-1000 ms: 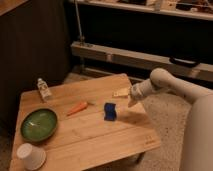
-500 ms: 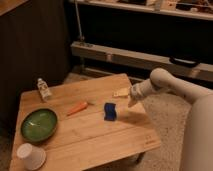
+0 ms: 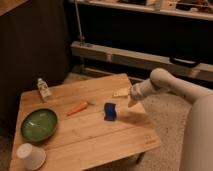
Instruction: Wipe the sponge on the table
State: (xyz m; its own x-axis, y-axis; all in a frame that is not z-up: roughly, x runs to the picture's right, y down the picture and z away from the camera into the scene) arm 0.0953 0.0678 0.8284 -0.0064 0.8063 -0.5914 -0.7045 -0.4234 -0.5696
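Note:
The sponge point(image 3: 110, 111), a small dark blue block, lies on the light wooden table point(image 3: 100, 137) right of its centre. The white arm comes in from the right, and my gripper point(image 3: 131, 101) hangs just above the table's right side, a short way right of the sponge and apart from it. An orange carrot point(image 3: 77, 107) lies to the left of the sponge.
A green bowl point(image 3: 38, 124) sits at the table's left, a white cup point(image 3: 31, 156) stands at the front left corner, and a small bottle point(image 3: 43, 89) stands at the back left. A metal rail runs behind the table.

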